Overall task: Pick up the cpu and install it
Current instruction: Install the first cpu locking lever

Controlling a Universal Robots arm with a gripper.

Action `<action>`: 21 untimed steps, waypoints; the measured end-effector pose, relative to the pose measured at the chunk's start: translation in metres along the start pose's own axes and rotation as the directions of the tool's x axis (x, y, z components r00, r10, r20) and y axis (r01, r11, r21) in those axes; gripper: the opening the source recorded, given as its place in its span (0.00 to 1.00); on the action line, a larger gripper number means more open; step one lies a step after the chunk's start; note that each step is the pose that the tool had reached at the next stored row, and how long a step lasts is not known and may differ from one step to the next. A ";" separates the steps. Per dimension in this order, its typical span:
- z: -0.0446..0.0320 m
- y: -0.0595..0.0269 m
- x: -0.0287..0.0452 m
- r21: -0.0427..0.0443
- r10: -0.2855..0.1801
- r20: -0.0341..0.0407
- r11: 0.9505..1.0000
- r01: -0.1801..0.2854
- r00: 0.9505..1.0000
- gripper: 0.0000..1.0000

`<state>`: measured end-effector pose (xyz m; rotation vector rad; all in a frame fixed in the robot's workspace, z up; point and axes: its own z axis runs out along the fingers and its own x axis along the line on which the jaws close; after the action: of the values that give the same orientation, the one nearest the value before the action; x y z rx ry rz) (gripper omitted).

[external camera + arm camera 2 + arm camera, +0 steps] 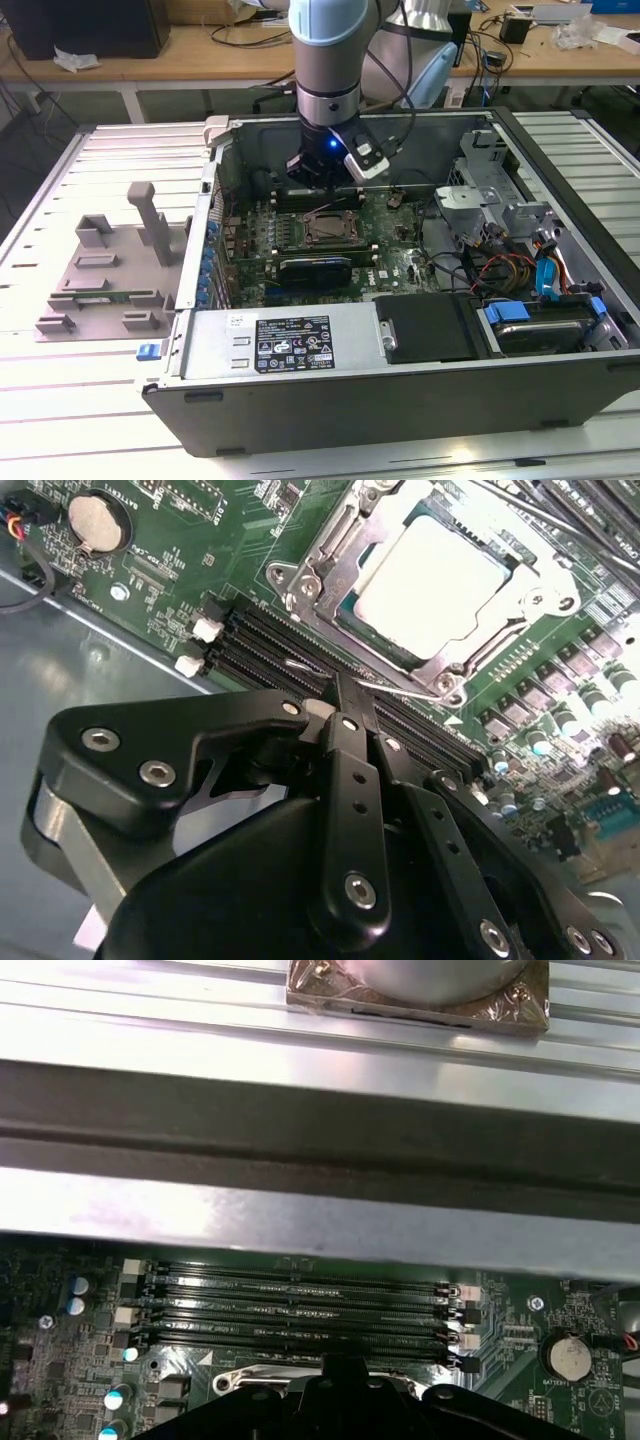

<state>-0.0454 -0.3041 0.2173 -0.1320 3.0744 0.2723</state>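
My black gripper, fingers together and empty, hovers beside the dull silver square cpu seated in its metal socket frame; I judge placement done, but the raised socket lever still needs pushing down.

Grey arm, black screwed end effector

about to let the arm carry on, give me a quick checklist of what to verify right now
1. Chip lying in the socket frame: ok, it sits inside the frame.
2. Chip fully flat and seated: cannot tell.
3. Claw clear of the chip: ok, it is over the memory slots beside the socket.
4. Claw carrying nothing: ok, fingers closed together.
5. Frame latched down: not yet, the lever is still raised.
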 end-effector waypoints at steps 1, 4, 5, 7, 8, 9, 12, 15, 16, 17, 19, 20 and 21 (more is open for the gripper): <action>0.0015 -0.0002 0.0002 0.000 -0.001 0.005 1.000 0.001 1.000 0.11; 0.0048 -0.0008 0.0004 0.002 -0.004 0.021 1.000 0.004 1.000 0.11; 0.0055 -0.0007 0.0007 0.003 -0.005 0.028 1.000 0.005 1.000 0.11; 0.0061 -0.0007 0.0009 0.003 -0.006 0.035 1.000 0.006 0.999 0.11; 0.0061 -0.0007 0.0009 0.003 -0.006 0.035 1.000 0.006 0.999 0.11; 0.0061 -0.0007 0.0009 0.003 -0.006 0.035 1.000 0.006 0.999 0.11; 0.0070 -0.0006 0.0027 0.004 -0.005 0.046 1.000 0.005 0.999 0.11; 0.0088 -0.0008 0.0045 0.006 -0.002 0.066 1.000 0.002 0.998 0.11; 0.0091 -0.0003 0.0058 0.007 0.000 0.071 1.000 0.000 0.997 0.11; 0.0092 0.0001 0.0067 0.007 0.001 0.072 1.000 -0.001 0.997 0.11; 0.0097 0.0006 0.0087 0.008 0.010 0.074 1.000 -0.010 0.997 0.11; 0.0104 0.0006 0.0087 0.009 0.031 0.078 0.999 -0.032 0.996 0.11; 0.0107 0.0005 0.0087 0.009 0.043 0.080 0.999 -0.044 0.996 0.11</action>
<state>-0.0537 -0.3025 0.2063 -0.0528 3.0016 0.2560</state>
